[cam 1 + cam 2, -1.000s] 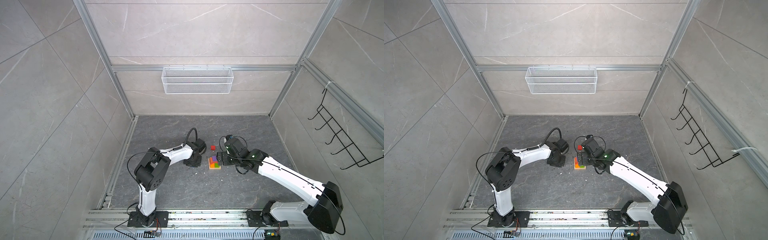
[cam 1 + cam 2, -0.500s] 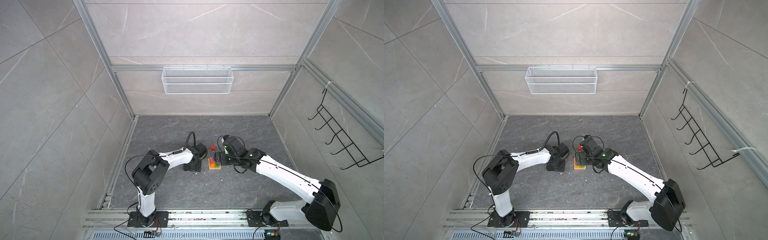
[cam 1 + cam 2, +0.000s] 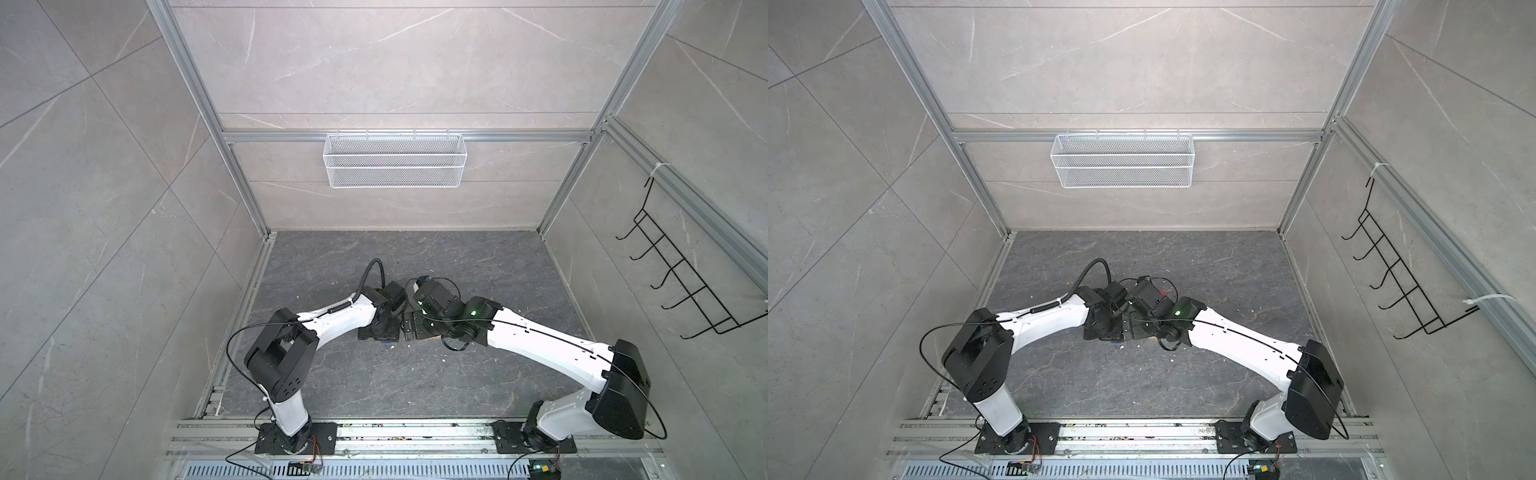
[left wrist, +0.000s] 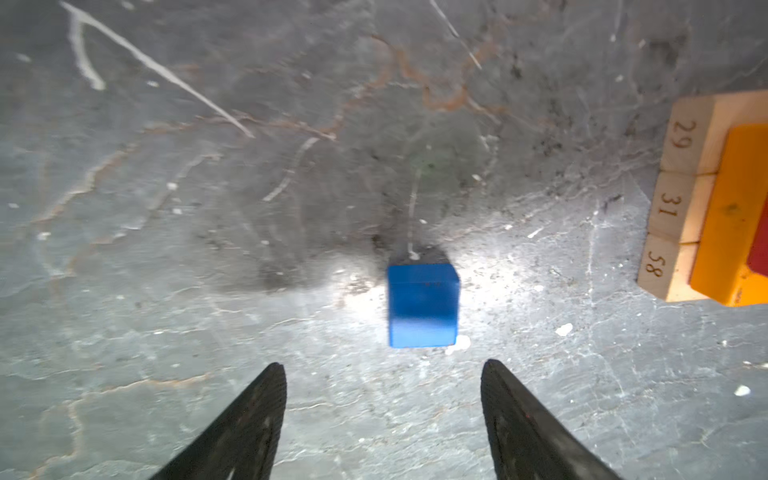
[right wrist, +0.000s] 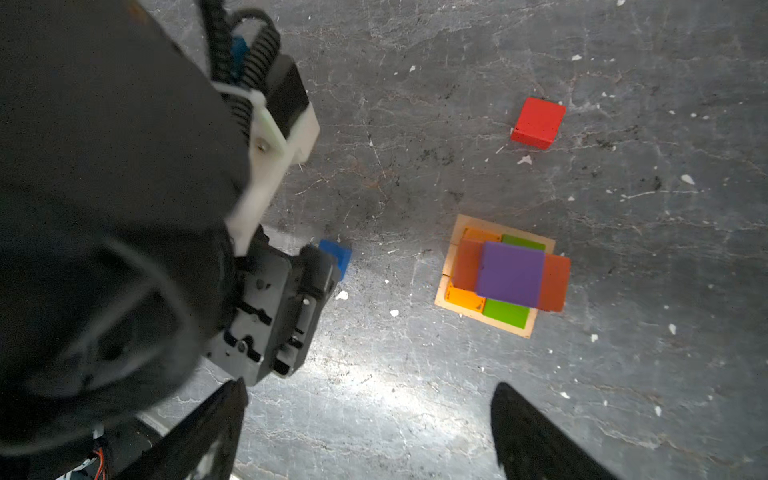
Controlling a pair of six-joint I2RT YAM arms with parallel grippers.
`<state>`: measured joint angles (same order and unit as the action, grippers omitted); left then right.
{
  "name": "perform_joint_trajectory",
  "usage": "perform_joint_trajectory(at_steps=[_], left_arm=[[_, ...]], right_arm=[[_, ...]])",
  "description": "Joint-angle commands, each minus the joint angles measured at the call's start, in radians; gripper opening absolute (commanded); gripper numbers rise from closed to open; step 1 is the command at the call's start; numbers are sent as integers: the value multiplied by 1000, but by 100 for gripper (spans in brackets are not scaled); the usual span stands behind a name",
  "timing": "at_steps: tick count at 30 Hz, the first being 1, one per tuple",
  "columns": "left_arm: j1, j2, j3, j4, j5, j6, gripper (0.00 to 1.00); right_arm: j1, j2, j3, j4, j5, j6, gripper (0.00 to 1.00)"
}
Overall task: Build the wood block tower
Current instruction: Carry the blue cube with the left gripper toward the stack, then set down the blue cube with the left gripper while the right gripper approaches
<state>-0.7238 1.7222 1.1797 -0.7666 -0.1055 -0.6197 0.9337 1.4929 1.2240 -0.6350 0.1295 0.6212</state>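
Note:
A blue cube (image 4: 423, 305) lies on the grey floor just ahead of my left gripper (image 4: 384, 368), which is open with nothing between its fingers. The tower (image 5: 500, 276) stands to the cube's side: a tan base, then orange and green bars, a red bar and a purple cube on top. One corner of the tower (image 4: 706, 199) shows in the left wrist view. A loose red cube (image 5: 537, 122) lies beyond the tower. My right gripper (image 5: 369, 388) hangs open and empty above the floor near the tower. In both top views the arms hide the tower.
The left gripper's black body (image 5: 270, 311) sits close beside the right gripper and partly covers the blue cube (image 5: 338, 253). A white wire basket (image 3: 395, 166) hangs on the back wall. A black hook rack (image 3: 681, 286) is on the right wall. White crumbs dot the floor.
The left gripper's jaws have opened. The right wrist has moved left, close up to the left one, and the right arm now covers the tower in the top views.

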Motion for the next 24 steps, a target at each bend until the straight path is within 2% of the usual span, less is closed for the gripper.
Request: perform_joint_trajectory(at_steps=[1,7,12,15,24], left_arm=[[82,-69,24,-54,25,76,77],[203,-128,45,-81,62,149,77],[294,-206,55,-103,97,210,83],[352,-241,72,-137,109,246,83],[479,-363,57,-150,174,314,83]], right_arm=[[16,19,25,-13,32,43,89],[41,79,46,5,28,63,83],[64,139,73,10,23,86,74],[80,184,97,23,12,97,72],[88,349,175,31,19,175,58]])
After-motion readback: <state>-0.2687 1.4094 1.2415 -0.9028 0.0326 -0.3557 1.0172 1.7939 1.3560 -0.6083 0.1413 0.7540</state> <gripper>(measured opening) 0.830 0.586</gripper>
